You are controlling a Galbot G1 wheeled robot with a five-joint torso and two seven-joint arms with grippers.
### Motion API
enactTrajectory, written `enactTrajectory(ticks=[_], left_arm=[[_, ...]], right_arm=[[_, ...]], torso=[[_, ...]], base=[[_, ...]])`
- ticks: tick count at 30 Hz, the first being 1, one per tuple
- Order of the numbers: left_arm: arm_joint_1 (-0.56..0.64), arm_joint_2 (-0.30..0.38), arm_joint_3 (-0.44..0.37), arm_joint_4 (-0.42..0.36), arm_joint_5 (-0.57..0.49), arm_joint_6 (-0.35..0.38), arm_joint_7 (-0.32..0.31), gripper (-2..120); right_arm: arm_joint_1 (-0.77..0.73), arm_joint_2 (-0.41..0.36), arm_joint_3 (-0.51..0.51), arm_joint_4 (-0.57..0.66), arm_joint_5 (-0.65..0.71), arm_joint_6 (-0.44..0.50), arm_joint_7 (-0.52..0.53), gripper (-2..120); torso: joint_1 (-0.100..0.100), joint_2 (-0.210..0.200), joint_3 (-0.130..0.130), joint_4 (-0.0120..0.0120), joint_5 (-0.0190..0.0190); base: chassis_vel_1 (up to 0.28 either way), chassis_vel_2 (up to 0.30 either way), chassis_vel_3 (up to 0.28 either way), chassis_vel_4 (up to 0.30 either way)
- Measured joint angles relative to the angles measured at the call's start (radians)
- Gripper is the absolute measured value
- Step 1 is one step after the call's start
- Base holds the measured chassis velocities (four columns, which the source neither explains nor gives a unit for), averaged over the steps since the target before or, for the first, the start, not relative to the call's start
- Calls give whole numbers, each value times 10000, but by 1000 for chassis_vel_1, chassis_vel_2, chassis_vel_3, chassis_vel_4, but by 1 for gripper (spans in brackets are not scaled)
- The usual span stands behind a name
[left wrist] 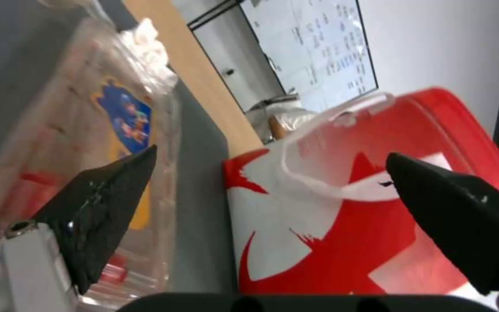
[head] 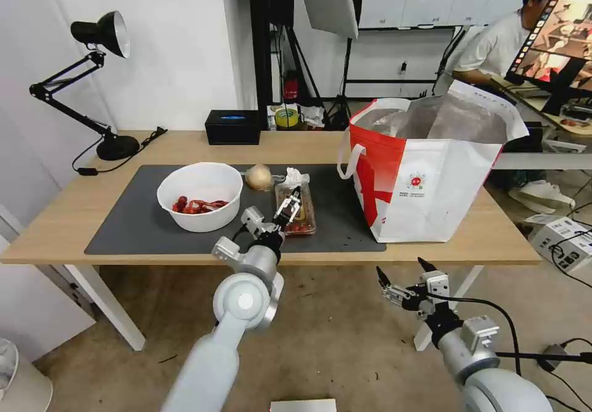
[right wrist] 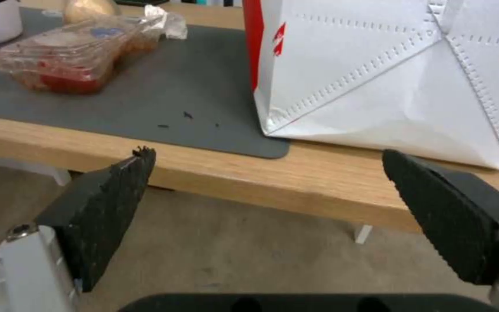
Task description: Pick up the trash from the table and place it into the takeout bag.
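Observation:
On the dark mat (head: 123, 227) of the table (head: 185, 144) lie a white bowl (head: 200, 196) with red scraps, a tan onion-like ball (head: 259, 176), a crumpled tissue (head: 296, 176) and a clear hinged tray (head: 303, 219) with red bits. My left gripper (head: 291, 201) hovers open just over the tray (left wrist: 88, 130), one finger above its lid and the takeout bag (left wrist: 348, 216) beyond the other. The red-and-white takeout bag (head: 431, 177) stands open on the table's right. My right gripper (head: 401, 268) hangs open in front of the table's front edge (right wrist: 261, 173), facing the bag (right wrist: 405, 73).
A black tissue box (head: 232, 126) and a black desk lamp (head: 102, 32) stand along the back of the table. Small dark crumbs (right wrist: 187, 115) dot the mat between tray and bag. Bare floor lies in front of the table.

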Motion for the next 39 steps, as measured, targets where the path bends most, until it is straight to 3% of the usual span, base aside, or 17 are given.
enactTrajectory(ticks=[5, 7, 8, 12, 14, 15, 16, 19, 23, 25, 34, 39], left_arm=[[-225, 153, 285, 239, 795, 139, 204, 100], [-559, 461, 495, 538, 2206, 291, 406, 100], [-559, 461, 495, 538, 2206, 291, 406, 100], [-1501, 1537, 1070, 1307, 4790, 324, 1641, 99], [-1609, 1685, 1142, 1417, 5025, 323, 1863, 99], [-1893, 2066, 1359, 1696, 5628, 323, 2549, 98], [-1893, 2066, 1359, 1696, 5628, 323, 2549, 98], [-2328, 2554, 1778, 2063, 6192, 581, 3569, 92], [-2580, 2707, 1982, 2273, 6414, 744, 4055, 85], [-2700, 2809, 2075, 2466, 6668, 946, 4403, 75], [-2698, 3174, 1894, 2809, 6654, 1117, 4510, 42], [-2670, 3339, 1860, 2793, 6591, 1131, 4569, 27]], right_arm=[[34, 5, 5, 0, 17, 3, -3, 100], [54, -21, 10, 1, 43, 5, -5, 100], [54, -21, 10, 1, 43, 5, -5, 100], [148, -125, -10, 48, 510, 9, 17, 100], [167, -137, -20, 84, 699, 9, 43, 100], [230, -159, -17, 175, 1192, 9, 97, 100], [230, -159, -17, 175, 1192, 9, 97, 100], [277, -201, 153, 398, 2412, 32, 194, 100], [314, -255, 296, 548, 3248, 76, 307, 100], [606, -433, 324, 610, 4308, 92, 510, 100], [1681, -1221, 185, 412, 7414, 44, 925, 100], [2320, -1459, 7, 199, 8400, -4, 1199, 100]], torso=[[-1, 0, 0, 0, 0], [0, 0, 0, 1, 0], [0, 0, 0, 1, 0], [0, 0, 1, 0, 0], [0, 0, 1, -1, -2], [0, 0, 0, 2, -1], [0, 0, 0, 2, -1], [0, 0, 1, 2, -2], [0, 0, 0, -1, -1], [0, -1, 1, -2, -1], [0, 0, 1, 0, -1], [0, -1, 1, 1, -1]], base=[[0, 0, 0, 0], [0, 0, 0, 0], [0, 0, 0, 0], [0, 0, 0, 0], [0, 0, 0, 0], [0, 0, 0, 0], [0, 0, 0, 0], [0, 0, 0, 0], [0, 0, 0, 0], [0, 0, 0, 0], [0, 0, 0, 0], [0, 0, 0, 0]])
